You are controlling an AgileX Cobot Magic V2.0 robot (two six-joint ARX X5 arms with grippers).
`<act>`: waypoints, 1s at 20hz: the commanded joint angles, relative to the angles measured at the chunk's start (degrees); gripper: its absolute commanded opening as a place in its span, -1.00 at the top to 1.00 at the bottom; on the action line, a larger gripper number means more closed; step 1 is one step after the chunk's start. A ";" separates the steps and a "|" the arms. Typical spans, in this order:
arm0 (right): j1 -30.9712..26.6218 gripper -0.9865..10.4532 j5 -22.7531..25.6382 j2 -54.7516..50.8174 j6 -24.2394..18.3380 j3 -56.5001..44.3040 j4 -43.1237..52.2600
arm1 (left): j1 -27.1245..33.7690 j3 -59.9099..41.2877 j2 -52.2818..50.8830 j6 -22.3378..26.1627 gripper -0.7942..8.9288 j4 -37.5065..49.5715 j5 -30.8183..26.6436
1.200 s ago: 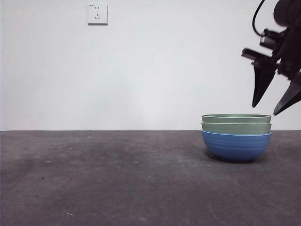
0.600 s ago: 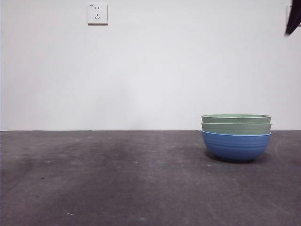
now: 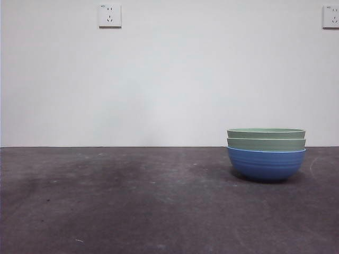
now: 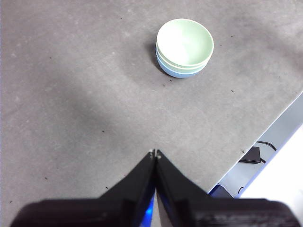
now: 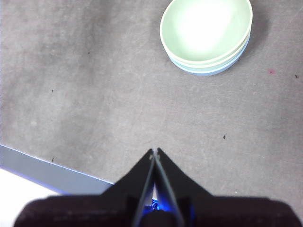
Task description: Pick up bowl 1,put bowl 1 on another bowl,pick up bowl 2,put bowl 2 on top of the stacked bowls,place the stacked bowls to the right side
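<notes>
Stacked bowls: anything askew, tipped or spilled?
Nothing stands out. The stacked bowls sit nested and level on the table, two green in the blue bowl. Left gripper and right gripper are shut, clear of them.

Bare lab-like test room, plain white wall [image 3: 175, 79], two wall sockets [image 3: 109, 15], scuffed dark grey table [image 3: 132, 201]

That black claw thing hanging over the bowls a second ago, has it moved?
Yes. It rose up and off to the right, out of the front view, uncovering the white wall socket above the stacked bowls.
</notes>
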 commanded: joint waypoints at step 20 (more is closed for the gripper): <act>0.07 0.82 0.31 -0.04 -0.13 -0.44 0.11 | 18.01 -24.94 -24.94 9.66 0.84 43.56 4.42</act>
